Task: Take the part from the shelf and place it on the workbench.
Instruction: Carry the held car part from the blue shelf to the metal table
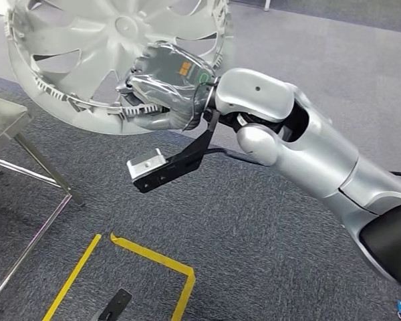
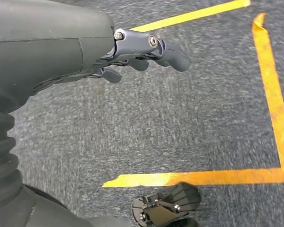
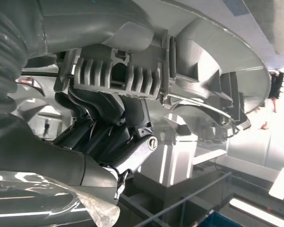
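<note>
Large round silver plastic fan-like part (image 1: pixel 87 60) held up at upper left, rim gripped by right hand (image 1: pixel 168 87), above grey carpeted floor (image 1: pixel 269 254). Shiny metal desk (image 1: pixel 4 120) at left edge, below the part. Yellow tape outline (image 1: pixel 153 261) on floor, near, below the hand. Left hand (image 2: pixel 147 54) over carpet beside tape.

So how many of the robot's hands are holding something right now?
1. The right hand grips the rim of the grey wheel-shaped part; the left hand hangs over the carpet, fingers holding nothing.
</note>
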### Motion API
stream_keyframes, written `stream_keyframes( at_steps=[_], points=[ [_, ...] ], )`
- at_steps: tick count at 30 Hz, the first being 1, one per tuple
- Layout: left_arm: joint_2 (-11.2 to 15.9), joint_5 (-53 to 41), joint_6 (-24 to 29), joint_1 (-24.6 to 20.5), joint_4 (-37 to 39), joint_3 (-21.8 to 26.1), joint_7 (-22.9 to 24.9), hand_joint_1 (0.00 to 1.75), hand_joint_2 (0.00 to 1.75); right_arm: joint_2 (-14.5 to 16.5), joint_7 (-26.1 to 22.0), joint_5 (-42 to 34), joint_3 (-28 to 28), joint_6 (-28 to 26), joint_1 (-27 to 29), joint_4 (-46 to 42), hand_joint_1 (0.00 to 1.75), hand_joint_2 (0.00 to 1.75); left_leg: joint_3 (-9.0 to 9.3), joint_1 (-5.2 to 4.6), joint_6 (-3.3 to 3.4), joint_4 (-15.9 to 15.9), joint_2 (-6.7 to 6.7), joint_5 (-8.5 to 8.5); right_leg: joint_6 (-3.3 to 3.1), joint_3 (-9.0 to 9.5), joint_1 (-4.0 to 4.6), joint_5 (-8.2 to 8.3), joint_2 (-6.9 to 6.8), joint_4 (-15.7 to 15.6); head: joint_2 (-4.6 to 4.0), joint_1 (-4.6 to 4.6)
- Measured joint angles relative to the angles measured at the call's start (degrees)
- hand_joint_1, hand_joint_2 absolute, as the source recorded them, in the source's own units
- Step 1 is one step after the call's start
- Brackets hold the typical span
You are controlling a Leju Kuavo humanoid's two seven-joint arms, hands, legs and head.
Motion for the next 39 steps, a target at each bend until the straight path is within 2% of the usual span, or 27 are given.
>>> stream_keyframes(
  at_steps=[1,3,5,6,8,10,11,12,13,14,15,16,18,19,21,22,23,25,27,28,29,30,32,34,36,37,39],
  points=[
    [-0.03,0.00,0.00,0.00,0.00,0.01,0.01,0.00,1.75,-0.08,0.05,-0.05,-0.15,0.09,-0.23,0.03,1.75,1.75,-0.04,-0.03,-0.10,0.07,-0.79,-0.03,-0.28,1.84,-0.09,1.85,1.30,-3.93,-0.01,-0.02],
    [-0.09,0.00,-0.01,0.01,0.00,0.02,0.02,0.00,1.75,-0.22,0.10,-0.09,-0.31,0.19,-0.44,0.08,1.75,1.75,-0.34,0.15,-0.53,0.15,-2.15,0.03,-0.46,4.24,-0.15,3.19,3.06,-8.65,-0.01,-0.06],
    [-0.08,0.01,-0.02,0.18,0.00,0.01,0.11,0.00,1.75,-0.31,0.08,-0.12,-0.32,0.23,-0.49,0.11,1.75,1.75,-0.64,0.43,-1.31,-0.04,-3.59,0.31,-0.53,4.88,-0.03,2.94,2.29,-9.50,-0.01,-0.03],
    [-0.04,0.01,-0.02,0.33,0.00,0.01,0.20,0.00,1.75,-0.33,0.05,-0.15,-0.33,0.26,-0.56,0.13,1.75,1.75,-0.74,0.43,-1.67,-0.05,-3.58,0.25,-0.73,5.11,-0.06,3.03,1.54,-9.75,-0.01,-0.02],
    [0.02,0.01,-0.03,0.47,0.00,0.01,0.46,0.00,1.75,-0.40,-0.02,-0.26,-0.42,0.34,-0.80,0.16,1.75,1.75,-1.68,0.10,-2.20,2.07,-0.97,-1.35,-1.23,5.65,-0.29,3.21,0.03,-10.41,-0.01,-0.27],
    [0.01,-0.01,-0.05,0.40,0.00,0.01,0.64,0.00,1.75,-0.44,-0.09,-0.37,-0.51,0.45,-0.96,0.20,1.75,1.75,-4.46,0.01,-2.61,8.49,2.73,-4.68,-1.57,5.95,-0.29,3.16,-1.39,-10.62,0.00,-0.54],
    [0.01,-0.02,-0.07,0.35,0.00,0.01,0.69,0.00,1.75,-0.46,-0.14,-0.40,-0.52,0.51,-1.00,0.22,1.75,1.75,-6.00,0.10,-2.81,12.02,3.57,-6.02,-1.62,6.03,-0.26,3.05,-2.12,-10.60,0.00,-0.54],
    [0.01,-0.04,-0.09,0.37,0.00,0.01,0.70,0.00,1.75,-0.48,-0.16,-0.40,-0.53,0.58,-1.00,0.24,1.75,1.75,-7.00,0.22,-2.98,14.33,4.02,-6.52,-1.65,6.13,-0.24,2.92,-2.85,-10.57,0.00,-0.57],
    [0.01,-0.07,-0.11,0.40,0.00,0.01,0.70,0.00,1.75,-0.49,-0.22,-0.41,-0.54,0.67,-1.04,0.26,1.75,1.75,-7.07,0.32,-3.12,14.63,4.27,-5.98,-1.61,6.26,-0.24,2.77,-3.53,-10.54,0.00,-0.58],
    [0.02,-0.09,-0.12,0.44,0.00,0.01,0.70,0.00,1.75,-0.49,-0.31,-0.42,-0.55,0.76,-1.12,0.27,1.75,1.75,-6.13,0.41,-3.20,12.83,4.60,-4.51,-1.52,6.44,-0.25,2.58,-4.17,-10.48,0.00,-0.59],
    [0.04,-0.11,-0.13,0.44,0.00,0.01,0.70,0.00,1.75,-0.49,-0.39,-0.44,-0.58,0.86,-1.28,0.27,1.75,1.75,-4.35,0.44,-3.19,9.25,5.44,-2.43,-1.36,6.68,-0.25,2.33,-4.82,-10.38,0.00,-0.62],
    [0.03,-0.13,-0.14,0.38,0.00,0.00,0.70,0.00,1.75,-0.51,-0.45,-0.48,-0.64,0.99,-1.52,0.28,1.75,1.75,-2.55,0.13,-3.08,5.66,6.90,-0.97,-1.12,6.88,-0.10,2.04,-5.42,-10.26,0.00,-0.62],
    [-0.02,-0.15,-0.18,0.15,0.00,0.00,0.70,0.00,1.75,-0.60,-0.49,-0.57,-0.78,1.16,-2.01,0.32,1.75,1.75,-0.36,-0.47,-2.34,0.76,9.19,0.16,-0.59,7.06,0.31,1.55,-6.63,-9.97,0.00,-0.58],
    [-0.04,-0.16,-0.21,0.06,0.00,0.00,0.70,0.00,1.75,-0.65,-0.49,-0.62,-0.84,1.22,-2.17,0.34,1.75,1.75,-0.29,-0.74,-1.90,0.31,9.41,-0.20,-0.34,7.08,0.54,1.40,-7.28,-9.92,-0.01,-0.52],
    [-0.02,-0.16,-0.24,0.09,0.00,0.01,0.71,0.00,1.75,-0.69,-0.57,-0.71,-0.91,1.24,-2.36,0.36,1.75,1.75,-0.35,-0.65,-1.08,0.07,7.94,-0.18,0.20,7.22,0.51,0.92,-8.43,-9.85,-0.01,-0.39],
    [0.00,-0.16,-0.24,0.12,0.00,0.01,0.71,0.00,1.75,-0.69,-0.61,-0.75,-0.97,1.24,-2.47,0.36,1.75,1.75,-0.25,-0.55,-0.75,-0.03,7.16,-0.12,0.49,7.07,0.36,0.27,-7.76,-9.29,-0.01,-0.35],
    [0.02,-0.17,-0.24,0.10,0.00,0.02,0.72,0.00,1.75,-0.75,-0.64,-0.79,-1.04,1.24,-2.64,0.37,1.75,1.75,-0.14,-0.43,-0.39,-0.16,6.40,-0.03,0.70,6.40,0.18,-0.82,-6.39,-7.69,-0.01,-0.23],
    [-0.02,-0.25,-0.28,-0.09,0.00,0.01,0.72,0.00,1.75,-0.92,-0.65,-0.80,-1.13,1.26,-2.87,0.43,1.75,1.75,-0.09,-0.27,0.11,-0.25,4.97,0.08,0.86,3.27,-0.01,-3.94,-2.87,-1.18,-0.01,0.05],
    [-0.04,-0.32,-0.45,-0.21,0.00,0.00,0.89,0.00,1.75,-1.03,-0.67,-0.81,-1.04,1.30,-2.90,0.52,1.75,1.75,-0.11,-0.26,0.29,-0.22,3.35,0.10,0.83,-0.50,0.01,-5.86,-1.65,5.53,-0.01,0.18],
    [-0.01,-0.33,-0.54,-0.20,0.00,0.01,1.09,0.00,1.75,-1.04,-0.67,-0.82,-1.00,1.31,-2.89,0.56,1.75,1.75,-0.08,-0.27,0.30,-0.18,2.48,0.10,0.75,-1.36,0.02,-5.37,-1.49,6.45,-0.01,0.18],
    [0.05,-0.36,-0.66,-0.19,0.00,0.01,1.36,0.00,1.75,-1.04,-0.67,-0.83,-0.97,1.32,-2.90,0.58,1.75,1.75,-0.03,-0.27,0.29,-0.14,1.56,0.10,0.58,-1.12,0.01,-3.77,-1.31,5.13,0.00,0.17],
    [0.12,-0.42,-0.73,-0.17,0.00,0.02,1.60,0.00,1.75,-1.04,-0.67,-0.85,-0.97,1.32,-2.93,0.60,1.75,1.75,0.02,-0.26,0.28,-0.10,0.66,0.09,0.35,0.11,-0.01,-1.47,-0.87,1.87,0.00,0.19],
    [0.21,-0.60,-0.81,-0.16,0.00,0.02,2.02,0.00,1.75,-1.05,-0.68,-0.89,-0.99,1.32,-2.98,0.61,1.75,1.75,-0.12,-0.19,0.08,0.06,-0.95,0.12,-0.17,3.38,-0.22,1.94,1.56,-5.50,0.00,0.18],
    [0.37,-0.71,-0.80,-0.06,0.00,0.02,2.72,0.00,1.75,-1.08,-0.69,-0.92,-0.99,1.32,-3.00,0.63,1.75,1.75,-0.72,0.14,-0.58,0.10,-2.26,0.42,-0.35,5.03,-0.25,2.54,3.10,-8.82,-0.01,0.15],
    [0.80,-0.68,-0.81,0.30,0.00,0.04,3.70,0.00,1.75,-1.11,-0.73,-0.95,-1.00,1.32,-3.02,0.65,1.75,1.75,-1.21,0.48,-1.40,-0.05,-3.33,0.76,-0.48,5.40,-0.16,2.57,2.07,-9.41,-0.01,0.17],
    [1.03,-0.64,-0.89,0.56,0.00,0.05,4.05,0.00,1.75,-1.12,-0.75,-0.95,-1.01,1.32,-3.02,0.67,1.75,1.75,-1.38,0.37,-1.72,0.15,-2.70,0.55,-0.72,5.59,-0.24,2.69,1.37,-9.68,0.00,0.10],
    [1.63,-0.19,-1.54,0.81,0.00,0.17,5.10,0.00,1.75,-1.16,-0.76,-0.95,-1.08,1.30,-3.10,0.76,1.75,1.75,-2.81,0.06,-2.28,3.43,0.52,-1.53,-1.25,5.99,-0.49,2.84,-0.19,-10.17,-0.01,-0.21]
  ],
)
